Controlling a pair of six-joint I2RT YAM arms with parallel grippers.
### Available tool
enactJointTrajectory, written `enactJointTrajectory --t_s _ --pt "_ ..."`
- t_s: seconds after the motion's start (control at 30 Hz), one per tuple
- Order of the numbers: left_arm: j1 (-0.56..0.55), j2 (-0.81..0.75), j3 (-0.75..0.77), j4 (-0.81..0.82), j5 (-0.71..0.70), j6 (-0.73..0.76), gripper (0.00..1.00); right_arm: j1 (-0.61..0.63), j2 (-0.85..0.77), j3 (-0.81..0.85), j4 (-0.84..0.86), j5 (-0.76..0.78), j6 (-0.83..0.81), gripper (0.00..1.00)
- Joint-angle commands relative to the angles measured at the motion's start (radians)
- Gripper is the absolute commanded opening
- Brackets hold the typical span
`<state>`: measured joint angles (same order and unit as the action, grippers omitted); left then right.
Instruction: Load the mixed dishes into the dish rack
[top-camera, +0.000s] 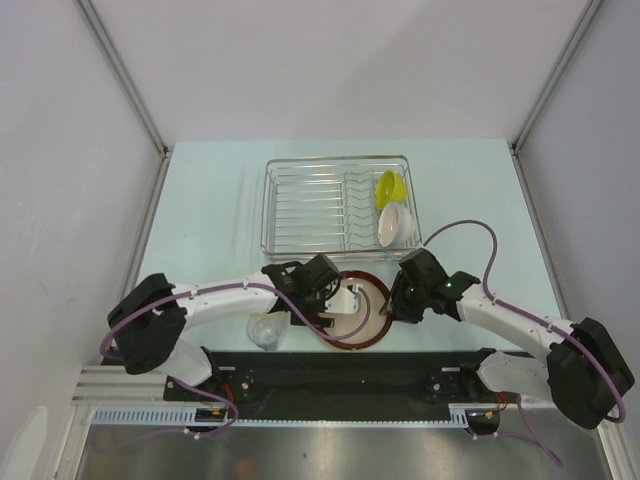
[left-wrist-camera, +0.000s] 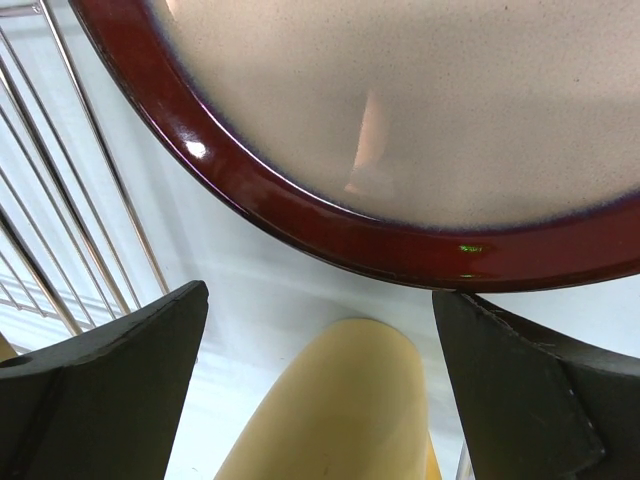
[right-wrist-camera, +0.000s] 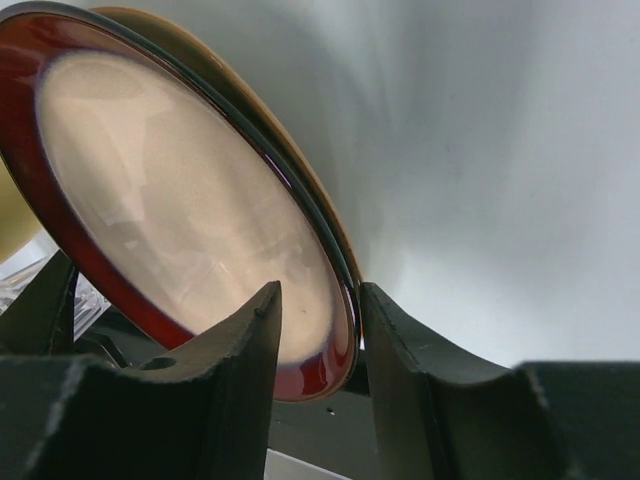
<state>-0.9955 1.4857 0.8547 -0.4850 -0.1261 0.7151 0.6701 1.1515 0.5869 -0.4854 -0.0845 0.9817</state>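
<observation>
The dark red-brown dish (top-camera: 368, 325) lies on the table in front of the dish rack (top-camera: 300, 205). In the rack's right end stand the lime-green bowl (top-camera: 389, 187) and the white bowl (top-camera: 394, 225). My right gripper (top-camera: 392, 300) is at the dish's right rim. In the right wrist view its fingers (right-wrist-camera: 240, 340) stand close on either side of that rim (right-wrist-camera: 330, 360), and a tan plate edge (right-wrist-camera: 175, 30) shows behind the dish. My left gripper (left-wrist-camera: 320, 292) is open over the cream-yellow mug (left-wrist-camera: 340, 410), not touching it. The clear glass (top-camera: 266, 330) sits left of the dish.
The rack's wire bars (left-wrist-camera: 60, 200) are close on the left of the left wrist view. Grey walls close in the table on the left, right and back. The black base rail (top-camera: 350, 365) runs along the near edge.
</observation>
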Motion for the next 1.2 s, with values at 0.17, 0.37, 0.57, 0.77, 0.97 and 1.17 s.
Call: enactJointTrajectory --t_s 0.17,0.37,0.57,0.77,0.97,1.17 --pt "-0.040 0.044 0.076 0.100 0.043 -0.036 1.00 -0.033 -0.064 -0.004 0.097 -0.138 0.008 0.37" --pt "-0.060 0.070 0.093 0.125 0.049 -0.048 1.00 -0.044 -0.144 -0.004 0.093 -0.161 0.011 0.38" --pt "-0.071 0.068 0.101 0.135 0.046 -0.052 1.00 -0.017 -0.075 -0.006 0.157 -0.182 0.009 0.37" --pt "-0.072 0.071 0.118 0.145 0.052 -0.059 1.00 0.002 0.057 -0.004 0.297 -0.241 0.018 0.31" --pt "-0.078 0.090 0.138 0.146 0.056 -0.062 1.00 0.014 0.099 -0.004 0.386 -0.265 0.034 0.31" --pt "-0.084 0.105 0.148 0.152 0.054 -0.062 1.00 -0.012 0.004 -0.004 0.334 -0.255 0.029 0.34"
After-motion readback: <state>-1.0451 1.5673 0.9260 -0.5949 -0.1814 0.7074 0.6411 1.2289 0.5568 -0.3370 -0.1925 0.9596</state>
